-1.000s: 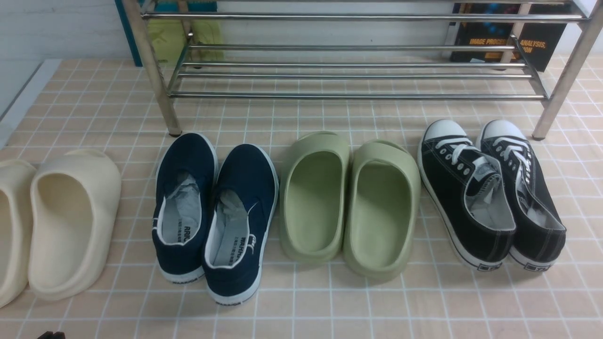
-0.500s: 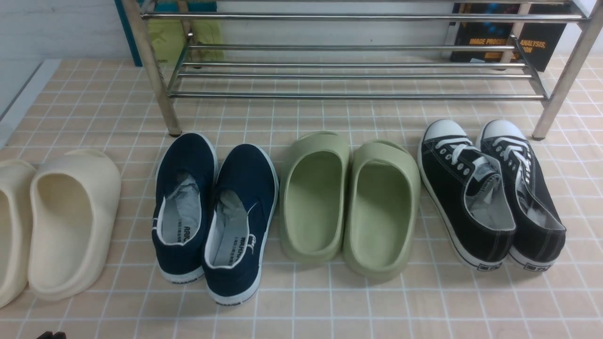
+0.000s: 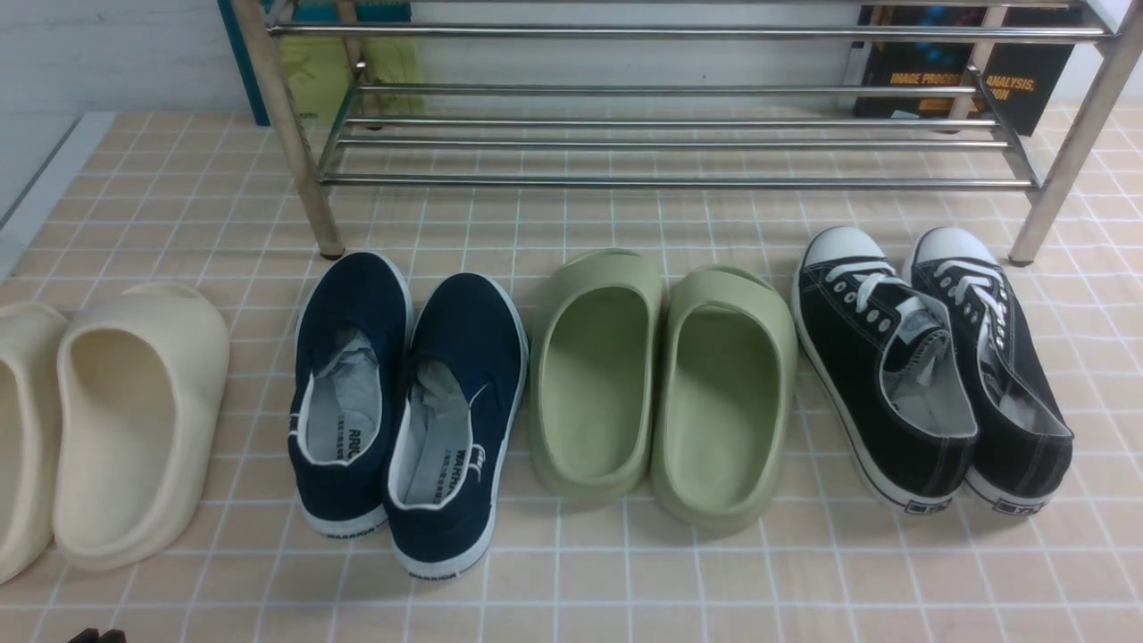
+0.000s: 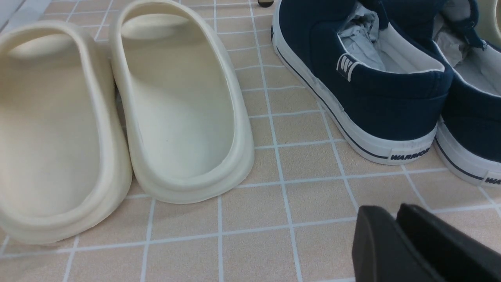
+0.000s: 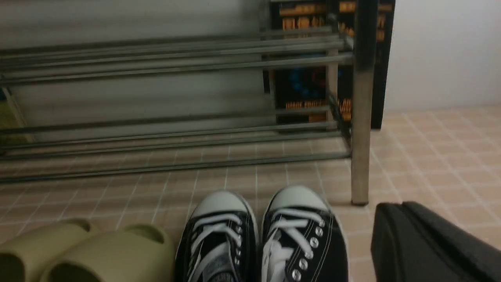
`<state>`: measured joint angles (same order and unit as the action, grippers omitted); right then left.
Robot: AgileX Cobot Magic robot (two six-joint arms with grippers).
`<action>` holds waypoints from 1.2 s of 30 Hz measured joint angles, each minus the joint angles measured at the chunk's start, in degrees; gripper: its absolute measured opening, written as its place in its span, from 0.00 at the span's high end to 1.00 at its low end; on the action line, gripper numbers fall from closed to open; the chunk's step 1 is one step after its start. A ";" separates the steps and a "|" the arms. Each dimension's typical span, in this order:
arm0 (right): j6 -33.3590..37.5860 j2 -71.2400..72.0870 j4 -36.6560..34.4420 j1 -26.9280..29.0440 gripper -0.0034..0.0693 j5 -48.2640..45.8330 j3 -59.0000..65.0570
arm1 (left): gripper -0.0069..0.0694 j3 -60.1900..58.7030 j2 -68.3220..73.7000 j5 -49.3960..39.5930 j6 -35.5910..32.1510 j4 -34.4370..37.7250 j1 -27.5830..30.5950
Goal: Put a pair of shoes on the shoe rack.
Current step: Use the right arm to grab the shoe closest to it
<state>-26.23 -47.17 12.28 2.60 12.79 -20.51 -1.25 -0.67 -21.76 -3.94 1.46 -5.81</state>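
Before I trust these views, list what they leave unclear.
- Leftmost cream clog: cut off by the front view's left edge.
- Steel shoe rack: top cut off in the front view.
- Black low-top sneakers: heels cut off in the right wrist view.
- Right gripper: outside the front view.

We see 2 black canvas lace-up sneakers [image 3: 893,366] w/ white toe caps, 2 navy slip-on shoes [image 3: 353,393], 2 green foam slippers [image 3: 594,384] & 2 cream foam clogs [image 3: 138,420], i.e. 8 footwear pcs, 4 prs total. We also count 1 steel-tube shoe rack [image 3: 679,183], w/ 2 shelf tiers in view, & 1 black bk [image 5: 305,86] w/ orange lettering.
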 joint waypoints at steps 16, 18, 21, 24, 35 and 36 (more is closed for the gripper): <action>-58.18 -28.45 67.68 -24.75 0.87 -8.53 -17.29 | 0.75 0.00 0.00 0.00 0.00 0.00 0.00; -62.74 -30.40 75.91 -25.13 0.80 -6.10 -19.66 | 0.75 0.00 0.00 0.00 0.00 0.00 0.00; -69.01 -32.66 84.72 -25.24 0.68 -6.05 -22.66 | 0.74 0.00 0.00 0.00 0.00 0.00 0.00; -70.60 -33.13 86.26 -25.24 0.61 -8.66 -23.80 | 0.74 0.00 0.00 0.00 0.00 0.00 0.00; -44.81 -33.35 70.00 -25.24 0.63 -36.25 -25.61 | 0.73 0.00 0.00 0.00 0.00 0.04 0.00; -39.36 -33.35 62.74 -25.24 0.67 -38.92 -26.30 | 0.73 0.00 0.00 0.00 0.00 0.04 0.00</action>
<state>-65.59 -80.52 75.02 -22.64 -26.14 -46.82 -1.25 -0.67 -21.76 -3.94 1.50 -5.81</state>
